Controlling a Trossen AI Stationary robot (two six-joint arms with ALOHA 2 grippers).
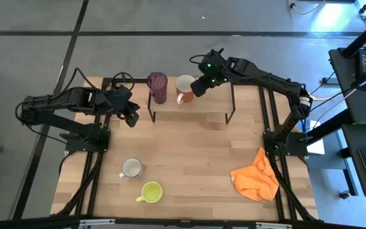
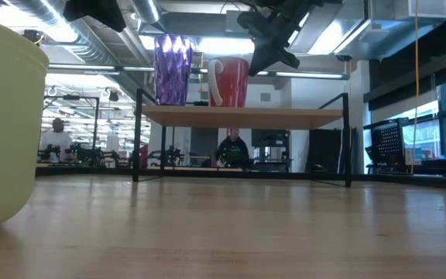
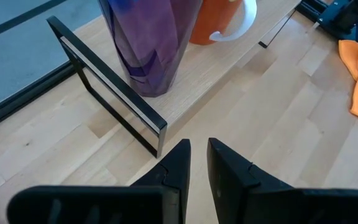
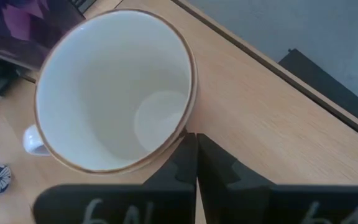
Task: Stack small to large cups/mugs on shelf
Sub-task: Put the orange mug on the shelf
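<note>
The shelf (image 1: pixel 196 112) stands at the table's far side. On its left half stand the dark purple tumbler (image 1: pixel 157 86) and, to its right, the reddish-brown mug (image 1: pixel 184 89), white inside, both upright on their bases. My right gripper (image 4: pixel 196 144) is shut at the mug's right side. My left gripper (image 3: pixel 199 152) hovers off the shelf's left near corner with a narrow gap between its fingers and nothing in it. The small patterned mug (image 1: pixel 131 167) and the yellow-green mug (image 1: pixel 151 191) stand on the table near its front edge. My right gripper has its shut fingertips (image 4: pixel 190 142) against the reddish-brown mug's outer wall just under the rim (image 4: pixel 188 122), on the side away from the tumbler. The fingers slant down from the table's far right. The mug stands upright on the shelf (image 2: pixel 238 117).
An orange cloth (image 1: pixel 256 179) lies crumpled near the table's right edge. Bare shelf board runs to the right of the reddish-brown mug. People show in the room beyond the table in the low view.
</note>
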